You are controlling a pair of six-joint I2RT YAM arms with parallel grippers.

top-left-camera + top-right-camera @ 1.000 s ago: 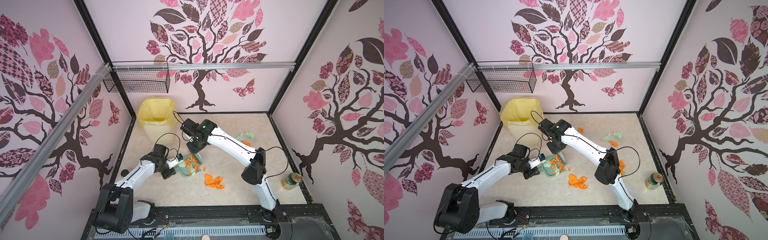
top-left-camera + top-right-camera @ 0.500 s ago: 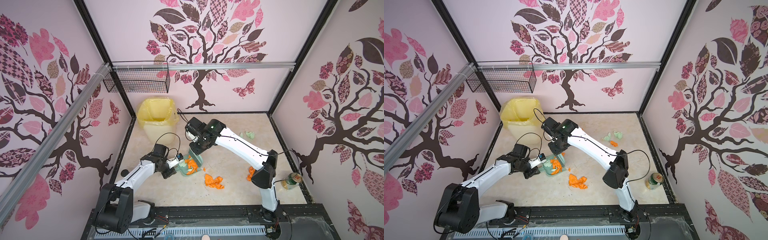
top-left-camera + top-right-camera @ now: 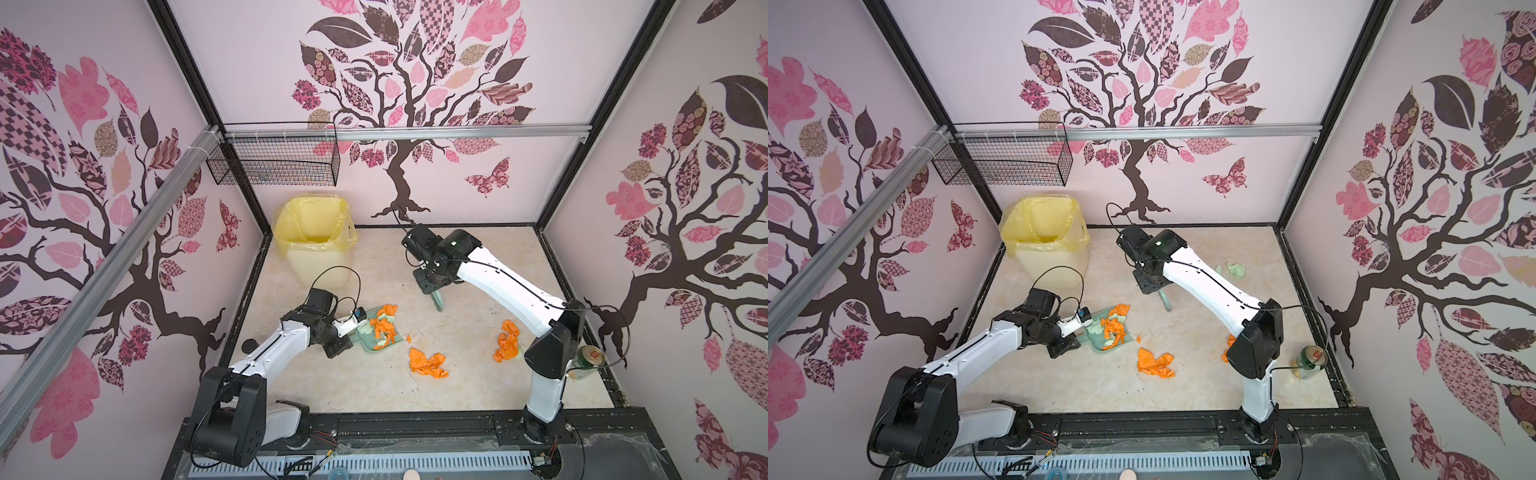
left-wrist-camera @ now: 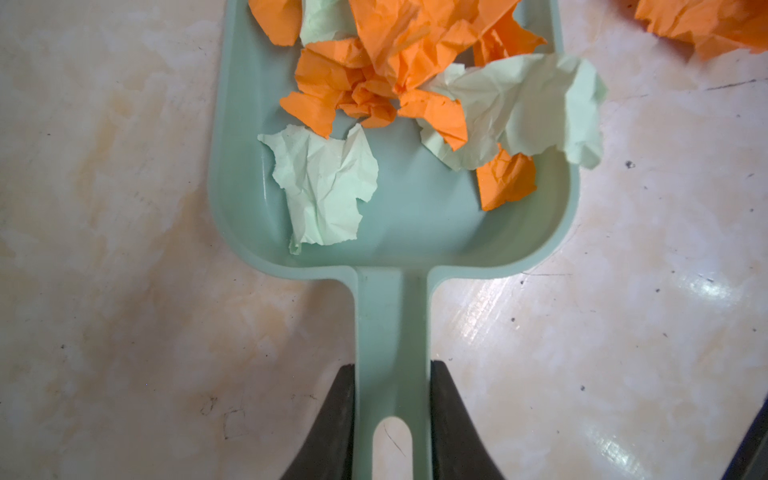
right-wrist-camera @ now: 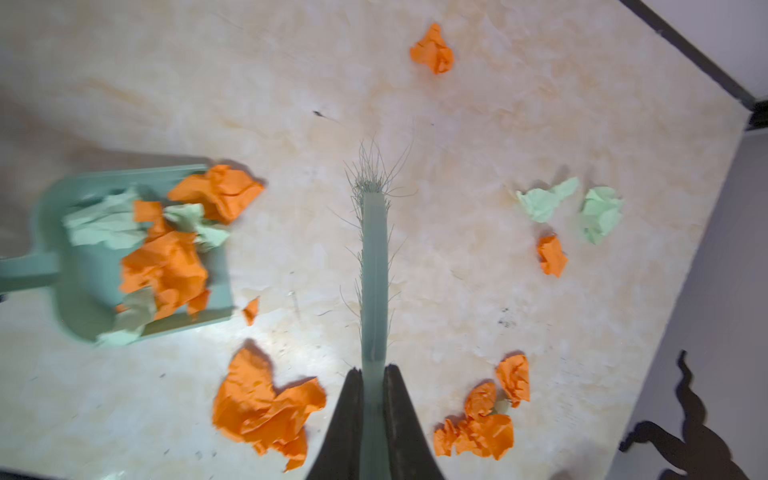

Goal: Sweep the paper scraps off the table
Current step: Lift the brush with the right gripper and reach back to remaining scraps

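The paper scraps (image 4: 374,62) are crumpled, torn-edged pieces of thin paper, bright orange and pale mint green. A mixed heap of both colours lies in the teal plastic dustpan (image 4: 415,224), and one mint piece hangs over its side rim. The pan rests flat on the beige, cream-mottled marble-look table (image 3: 374,390). The left gripper (image 4: 390,365) has its dark jaws closed narrowly on the pan's flat handle, just above the hanging slot. More scraps lie loose on the table. A tiny orange shred (image 3: 408,338) lies just beside the pan's mouth and the one large orange sheet (image 3: 428,363) lies near it. An orange cluster (image 3: 508,341) lies by the right arm's elbow. Two mint wads (image 5: 544,201) with an orange bit close by and a lone orange ball (image 5: 432,50) lie toward the table's far side. The right gripper (image 5: 372,370) is clamped tight on the slim teal handle of the brush (image 5: 374,257). The brush has splayed grey bristles and hangs between the pan and the mint wads; whether it touches the table cannot be told. A cream bin lined with a yellow bag (image 3: 320,266) stands in the far left corner. A green can with a gold-coloured top (image 3: 588,359) stands at the right edge, and its label is too small to read.
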